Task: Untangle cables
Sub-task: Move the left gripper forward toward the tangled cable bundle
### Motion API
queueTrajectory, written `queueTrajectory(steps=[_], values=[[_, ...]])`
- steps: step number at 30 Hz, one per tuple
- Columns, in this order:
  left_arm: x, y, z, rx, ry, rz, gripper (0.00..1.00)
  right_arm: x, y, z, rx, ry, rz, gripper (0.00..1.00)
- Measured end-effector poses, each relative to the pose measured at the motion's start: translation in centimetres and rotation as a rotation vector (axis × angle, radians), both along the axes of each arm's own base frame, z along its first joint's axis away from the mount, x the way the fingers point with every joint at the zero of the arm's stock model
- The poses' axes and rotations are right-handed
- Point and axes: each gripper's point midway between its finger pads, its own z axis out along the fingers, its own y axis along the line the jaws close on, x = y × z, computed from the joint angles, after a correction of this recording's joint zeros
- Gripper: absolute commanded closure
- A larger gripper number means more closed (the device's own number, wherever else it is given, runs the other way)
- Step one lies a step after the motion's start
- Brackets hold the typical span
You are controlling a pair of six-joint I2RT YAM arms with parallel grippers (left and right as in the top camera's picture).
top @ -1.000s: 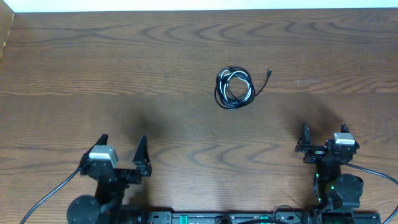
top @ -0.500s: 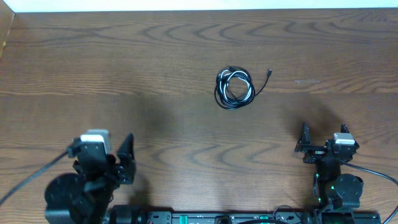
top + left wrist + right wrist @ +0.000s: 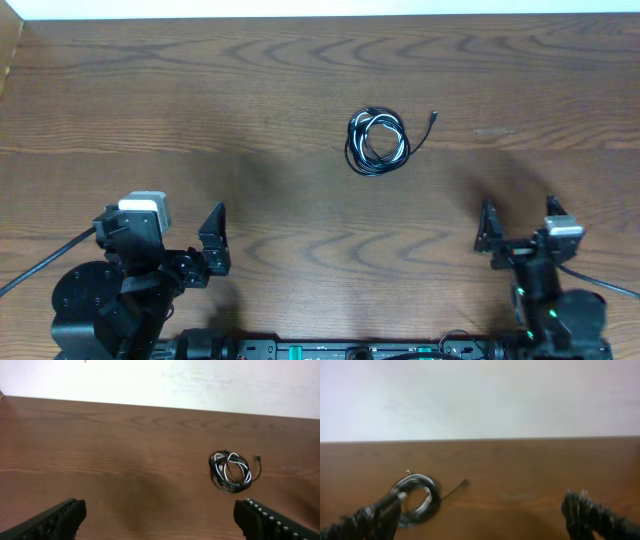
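The cables (image 3: pixel 377 141) lie as a small coil of black and white cords on the wooden table, right of centre, with one black plug end (image 3: pixel 433 117) trailing to the right. The coil also shows in the left wrist view (image 3: pixel 229 471) and in the right wrist view (image 3: pixel 415 500). My left gripper (image 3: pixel 188 243) is open and empty near the front left edge, far from the coil. My right gripper (image 3: pixel 520 228) is open and empty at the front right, well short of the coil.
The brown wooden table (image 3: pixel 200 120) ends at a pale wall (image 3: pixel 200 382) along the far side. The arms' bases and their thick black cables (image 3: pixel 40 268) sit along the near edge.
The left arm has shifted left and turned, its gripper now pointing more towards the coil. The right arm has risen slightly. The coil has not moved.
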Motion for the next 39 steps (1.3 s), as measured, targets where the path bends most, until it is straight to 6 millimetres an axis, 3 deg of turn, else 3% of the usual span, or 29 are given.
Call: queueTrajectory(steps=[7, 11, 14, 19, 27, 32, 37, 39], values=[[-0.2, 0.0, -0.4, -0.017, 0.021, 0.008, 0.02, -5.6, 0.0, 7.1, -0.005, 0.004, -0.001, 0.01], [-0.2, 0.0, -0.4, -0.021, 0.022, 0.010, 0.02, -7.6, 0.0, 9.6, -0.006, 0.023, -0.003, 0.01], [-0.3, 0.0, -0.6, -0.023, 0.031, 0.011, 0.02, -7.9, 0.0, 10.5, -0.009, 0.109, -0.003, 0.01], [-0.5, 0.0, -1.0, -0.024, 0.049, 0.011, 0.02, -6.7, 0.0, 11.1, -0.035, 0.308, 0.006, 0.01], [-0.4, -1.2, -1.6, -0.034, 0.085, -0.063, 0.00, -2.8, 0.5, 12.8, -0.111, 0.577, 0.072, 0.01], [0.7, -1.7, -2.6, -0.042, 0.145, -0.089, 0.02, 0.3, 0.7, 12.8, -0.128, 0.638, 0.095, 0.01], [3.1, -2.9, -3.6, -0.047, 0.201, -0.170, 0.02, 1.9, 1.0, 12.0, -0.132, 0.672, 0.116, 0.01], [4.2, -3.4, -3.7, -0.057, 0.208, -0.202, 0.02, 2.3, 1.0, 12.0, -0.148, 0.670, 0.127, 0.15]])
